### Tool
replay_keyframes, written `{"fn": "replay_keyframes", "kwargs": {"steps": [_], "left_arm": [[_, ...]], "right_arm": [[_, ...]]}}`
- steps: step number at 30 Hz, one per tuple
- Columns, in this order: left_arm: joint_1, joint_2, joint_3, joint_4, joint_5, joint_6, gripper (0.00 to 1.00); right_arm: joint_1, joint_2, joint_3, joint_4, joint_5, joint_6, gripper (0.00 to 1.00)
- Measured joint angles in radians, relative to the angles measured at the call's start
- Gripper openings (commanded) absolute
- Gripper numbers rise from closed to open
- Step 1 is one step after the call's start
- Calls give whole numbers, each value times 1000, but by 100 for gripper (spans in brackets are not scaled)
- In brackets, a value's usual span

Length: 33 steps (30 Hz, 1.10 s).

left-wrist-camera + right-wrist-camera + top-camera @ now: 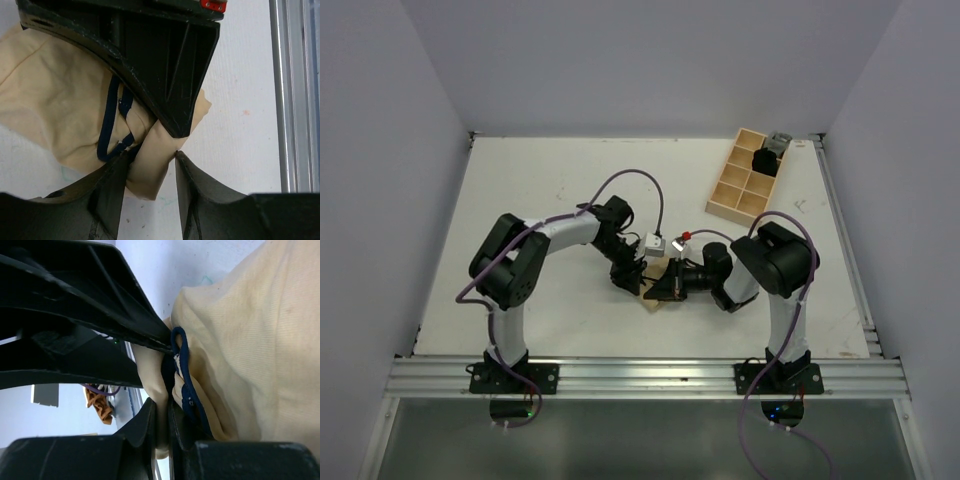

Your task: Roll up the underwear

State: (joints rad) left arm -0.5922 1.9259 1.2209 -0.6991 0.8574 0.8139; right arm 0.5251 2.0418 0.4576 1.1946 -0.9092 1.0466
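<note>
The underwear [653, 297] is a tan-beige cloth with dark blue trim [107, 125], lying bunched on the white table between the two arms. My right gripper [162, 405] is shut on a thin fold of the underwear [250, 340], with the trim [180, 355] just beside its jaws. My left gripper [153, 151] straddles a thicker fold of the underwear [60, 100]. Its left finger [110, 190] lies against the cloth, its right fingertip [178, 156] just touches it, and a gap shows lower down. Seen from above, the left gripper [632, 282] and the right gripper [660, 285] meet tip to tip.
A light wooden compartment tray [732, 200] stands at the back right with a black object [765, 160] in one cell. An aluminium rail [650, 375] runs along the near table edge and shows in the left wrist view as the rail [295, 100].
</note>
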Motion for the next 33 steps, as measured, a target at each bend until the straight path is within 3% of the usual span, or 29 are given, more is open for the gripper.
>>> {"fn": "replay_keyframes", "kwargs": {"steps": [6,11,17,25,33], "left_arm": [[0,65,48,-44,3,18,19],[-6,87,96,-110,1,36,7],[-19,129,162,-184,-15,41,0],[-39,190,251,-264,-23,41,0],[-45,256,326,-306,24,38,0]], "right_arm": [[-2,1,-2,3,1,7,6],[-5,1,-3,3,1,16,16],[-6,-14,-2,-39,3,-1,21],[-5,-123,1,-257,48,-103,29],[4,-314,-24,-497,186,-216,38]]}}
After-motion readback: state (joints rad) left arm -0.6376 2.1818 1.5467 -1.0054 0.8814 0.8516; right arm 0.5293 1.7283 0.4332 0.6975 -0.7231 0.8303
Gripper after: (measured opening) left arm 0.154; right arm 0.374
